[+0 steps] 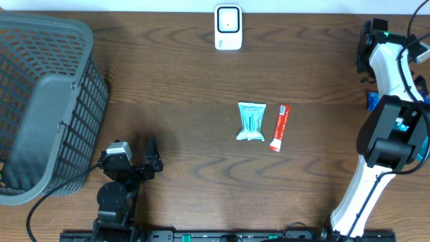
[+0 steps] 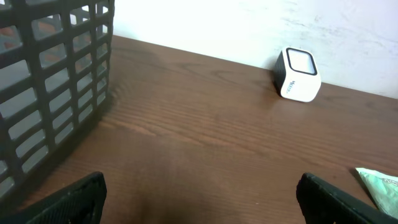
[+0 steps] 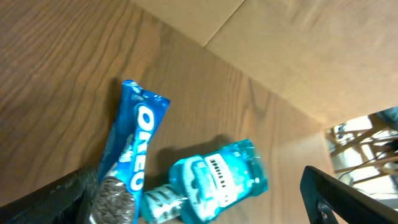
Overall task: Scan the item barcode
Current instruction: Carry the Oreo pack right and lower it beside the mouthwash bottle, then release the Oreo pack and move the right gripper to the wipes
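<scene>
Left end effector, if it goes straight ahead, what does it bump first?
Probably nothing: bare table lies ahead up to the wall. The scanner sits right of its line, the basket left.

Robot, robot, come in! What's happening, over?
Left gripper open, right gripper open, both empty. Teal plastic pouch and red stick packet lie untouched. Nothing blocks white box scanner.

A teal pouch (image 1: pixel 251 122) lies just beside a red sachet (image 1: pixel 279 127), well apart from the white scanner (image 1: pixel 228 27).
</scene>
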You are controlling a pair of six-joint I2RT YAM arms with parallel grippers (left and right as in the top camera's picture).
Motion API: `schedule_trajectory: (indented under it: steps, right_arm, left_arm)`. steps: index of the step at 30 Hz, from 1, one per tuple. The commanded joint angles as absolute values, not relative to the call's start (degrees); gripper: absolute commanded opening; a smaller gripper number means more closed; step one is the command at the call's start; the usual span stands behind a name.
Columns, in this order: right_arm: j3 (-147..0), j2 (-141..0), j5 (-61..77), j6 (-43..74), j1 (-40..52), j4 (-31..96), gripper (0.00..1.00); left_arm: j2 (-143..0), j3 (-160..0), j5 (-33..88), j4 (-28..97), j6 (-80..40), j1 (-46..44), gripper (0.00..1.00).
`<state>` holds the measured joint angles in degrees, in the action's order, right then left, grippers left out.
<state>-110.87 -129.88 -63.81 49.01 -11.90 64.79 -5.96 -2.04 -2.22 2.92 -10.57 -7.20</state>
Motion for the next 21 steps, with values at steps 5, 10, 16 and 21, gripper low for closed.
schedule_trajectory:
  steps: [5,10,16,21]
  right_arm:
    - [-111.0,-115.9,-63.5,47.1,-4.5,66.2,0.99]
    - [-111.0,-108.1,-38.9,36.9,6.0,66.2,0.99]
    - [-110.8,-106.7,-4.3,28.9,15.9,69.3,0.99]
    - [-108.8,-109.2,0.1,32.3,22.3,77.3,0.99]
  left_arm:
    - [-5.9,-0.2,-2.5,3.8,-10.8,-7.0,0.98]
    - [-5.9,-0.2,-2.5,3.8,-10.8,-7.0,0.98]
    - [-5.9,-0.2,-2.5,3.8,-10.8,-7.0,0.98]
    - [-5.9,-0.2,-2.5,3.8,-10.8,-7.0,0.98]
